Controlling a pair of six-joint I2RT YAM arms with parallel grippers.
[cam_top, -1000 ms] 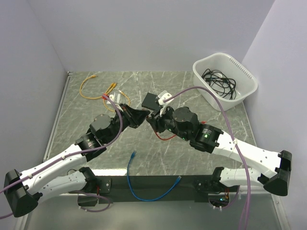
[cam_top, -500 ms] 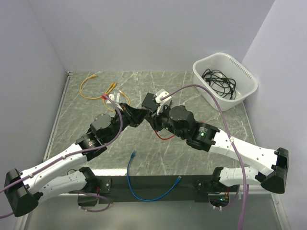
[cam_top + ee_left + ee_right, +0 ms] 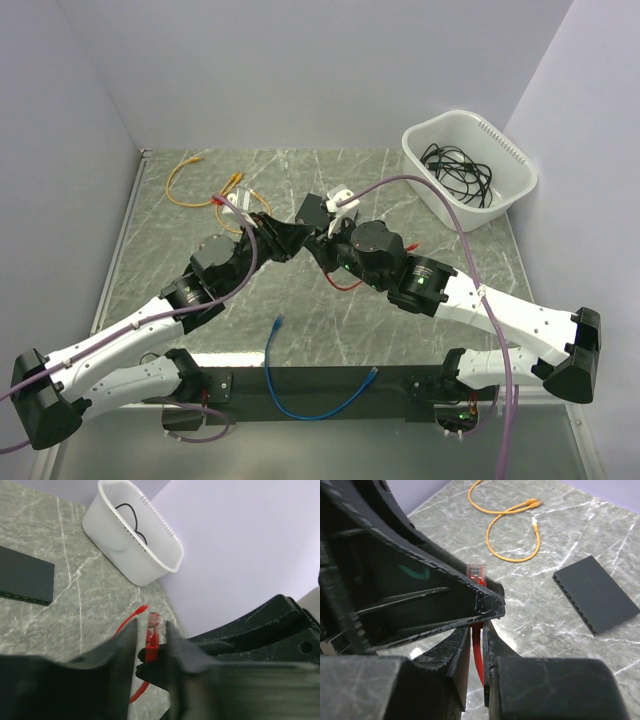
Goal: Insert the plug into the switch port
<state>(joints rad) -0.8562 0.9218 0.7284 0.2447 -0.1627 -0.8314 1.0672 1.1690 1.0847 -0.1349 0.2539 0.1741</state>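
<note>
The white tub (image 3: pixel 428 160) stands in the far right corner of the tabletop (image 3: pixel 330 330), right way up, with a loose tangle of black cables (image 3: pixel 455 165) lying in its bottom; nothing else shows inside it. The two arms meet over the middle of the tabletop, their claws tip to tip and raised off the surface.

The plug (image 3: pixel 476 572), red with a clear tip, points upward between them. In the left wrist view the left claw (image 3: pixel 150 625) has a finger close on either side of the plug body, with only a narrow gap between them; I cannot tell whether they press on it or merely flank it. The right claw (image 3: pixel 477 635) is closed on the red cable (image 3: pixel 478 655) just below the plug, its fingers pinching the cord from both sides (one finger of the left claw crosses in front of it in the right wrist view). The rest of the red cable trails down onto the tabletop under the right arm.

The switch (image 3: pixel 311 209) lies flat on the tabletop just beyond the claws, toward the far edge, well apart from the tub and not touched by either claw. An orange cable (image 3: pixel 515 560) is looped near the far left corner, and a blue cable (image 3: pixel 270 365) curls at the near edge between the two arm bases
</note>
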